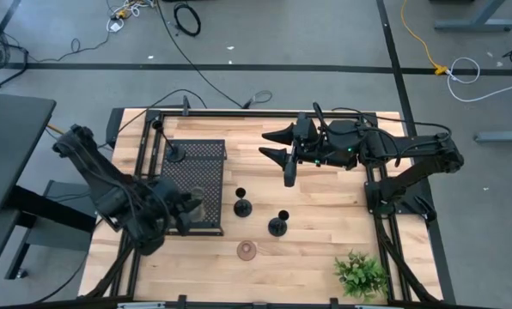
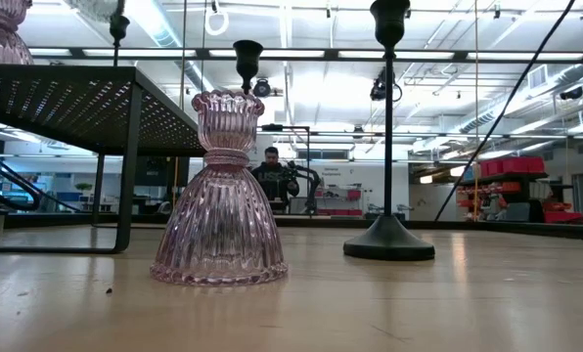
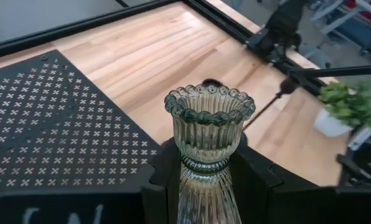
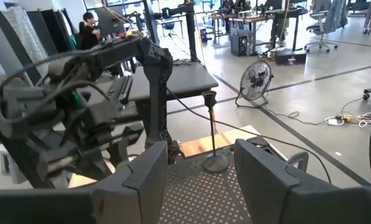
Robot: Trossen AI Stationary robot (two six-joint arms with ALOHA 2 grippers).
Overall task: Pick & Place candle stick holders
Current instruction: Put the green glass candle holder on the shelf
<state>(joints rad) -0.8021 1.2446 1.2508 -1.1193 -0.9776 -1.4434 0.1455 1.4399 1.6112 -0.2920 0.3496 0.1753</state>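
Note:
A pale green glass candle stick holder [image 3: 208, 124] stands between the fingers of my left gripper [image 3: 204, 177], which is shut on it above the near right part of the black perforated stand [image 1: 196, 167]. A black holder [image 1: 177, 154] stands by its base on the stand's far left. Two more black holders [image 1: 242, 207] [image 1: 278, 226] and a pink glass one [image 1: 247, 250] stand by their bases on the table. My right gripper [image 1: 276, 144] hovers open over the table's far middle, holding nothing. My left gripper pinches the glass holder at its narrow waist [image 3: 203, 165], one finger [image 3: 164, 180] on each side. The fingers come slanting down from the table's near left. The fluted cup rises above the fingers; the flared base is hidden behind the gripper.
A potted green plant [image 1: 359, 273] stands at the near right corner. The stand's legs and top [image 2: 86, 98] fill the table's left side. Bare wood lies between the holders and the plant. A black frame rail [image 1: 265, 114] runs along the far edge.

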